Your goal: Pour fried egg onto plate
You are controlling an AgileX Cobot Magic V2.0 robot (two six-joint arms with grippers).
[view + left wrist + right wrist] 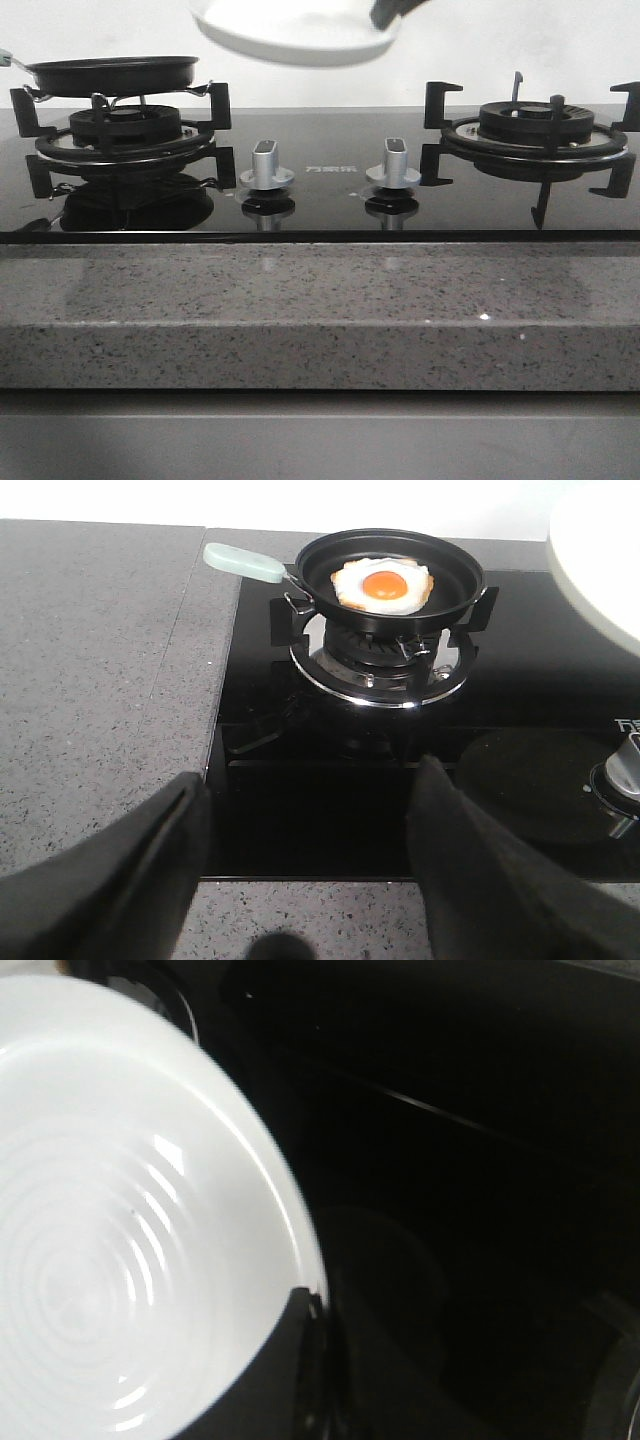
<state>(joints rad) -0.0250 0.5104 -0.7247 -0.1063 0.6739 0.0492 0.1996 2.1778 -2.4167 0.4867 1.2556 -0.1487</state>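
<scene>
My right claw (300,1305) seemingly pinches the plate (300,35) aloft while my left claw (310,830), spread and empty, must next grasp the pan handle (243,562) to tip the fried egg (381,585).

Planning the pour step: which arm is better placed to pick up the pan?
Left. Its open gripper faces the pan with the fried egg on the left burner, while the right gripper is holding the plate aloft.

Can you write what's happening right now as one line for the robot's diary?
fried egg: in pan on left burner, yolk up | plate: held aloft by right gripper | left gripper: open, empty
</scene>
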